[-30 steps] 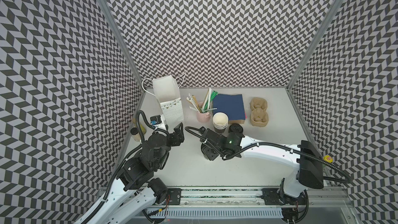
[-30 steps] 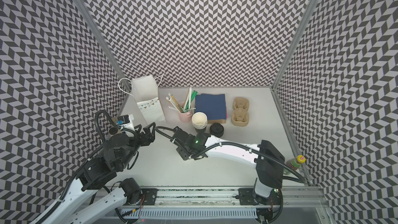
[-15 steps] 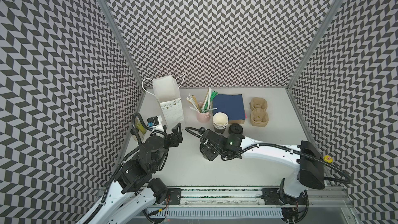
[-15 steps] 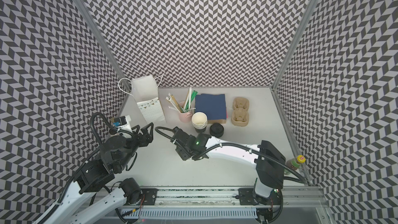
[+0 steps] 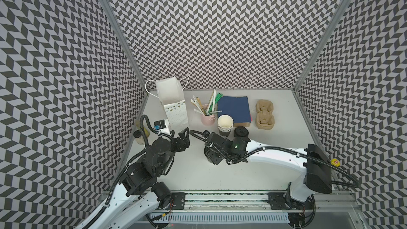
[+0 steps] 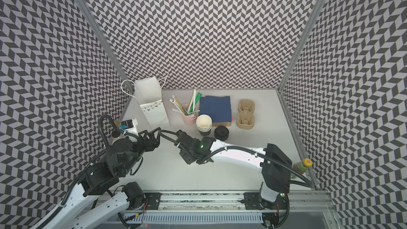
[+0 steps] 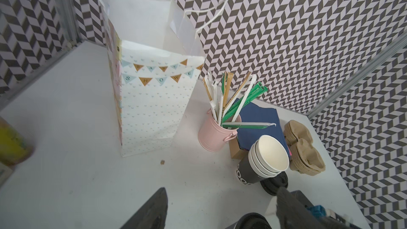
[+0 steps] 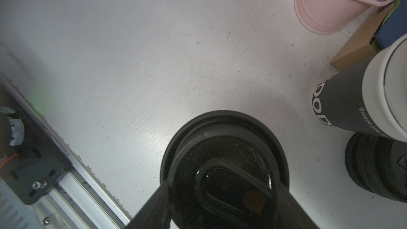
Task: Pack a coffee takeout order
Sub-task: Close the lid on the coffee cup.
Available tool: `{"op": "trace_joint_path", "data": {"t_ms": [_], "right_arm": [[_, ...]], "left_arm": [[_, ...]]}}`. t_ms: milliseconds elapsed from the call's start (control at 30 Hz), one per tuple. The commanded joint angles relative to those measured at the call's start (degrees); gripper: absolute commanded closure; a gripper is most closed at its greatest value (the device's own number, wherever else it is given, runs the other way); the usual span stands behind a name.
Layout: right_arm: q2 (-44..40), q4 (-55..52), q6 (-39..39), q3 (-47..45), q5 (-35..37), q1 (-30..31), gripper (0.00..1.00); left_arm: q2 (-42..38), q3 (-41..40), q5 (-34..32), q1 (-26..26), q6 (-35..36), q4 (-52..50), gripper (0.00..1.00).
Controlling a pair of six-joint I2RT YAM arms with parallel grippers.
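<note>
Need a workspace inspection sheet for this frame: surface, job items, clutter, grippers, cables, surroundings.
Surface: white table, scuffed, one small speck.
Job's things: lidded cup mid-table; carrier and navy napkin at the back, apart.
Clutter: gift bag, pink straw pot, lidless cup stack, spare lids.
Grippers: right gripper shut on the lidded cup's lid; left gripper open, empty.
Cables: black conduit looped over each arm; no snag seen.
Surroundings: chevron walls; bottle on the table, right side.

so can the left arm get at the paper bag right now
Probably yes: the left arm's jaws are open and empty, facing the paper bag, with only bare table between.
</note>
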Motion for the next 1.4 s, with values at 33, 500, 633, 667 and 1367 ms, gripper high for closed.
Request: {"op": "trace_joint_path", "data": {"t_ms": [33, 500, 633, 667, 1367], "right_arm": [[2.43, -6.73, 0.44, -4.01, -5.82, 0.67, 0.41], [1.55, -6.3, -0.6, -5.37, -6.2, 0.5, 0.41], [2.12, -6.56, -0.96, -4.96, -6.6, 0.5, 0.41], [2.21, -6.65, -1.06, -4.94, -6.65, 0.5, 0.41], [3.0, -7.18, -1.91, -4.98, -7.73, 0.93, 0.41]], "left_arm": [[0.12, -3.87, 6.92, -0.16, -7.65, -1.09, 0.22], [5.29, -14.93, 19.2, 0.59, -16.4, 5.09, 0.27], [7.34, -18.33, 22.4, 1.73, -18.02, 9.09, 0.28], [7.67, -18.62, 22.99, 1.82, -18.22, 9.82, 0.28], [12.65, -20.27, 28.56, 6.88, -16.28, 17.1, 0.3]]}}
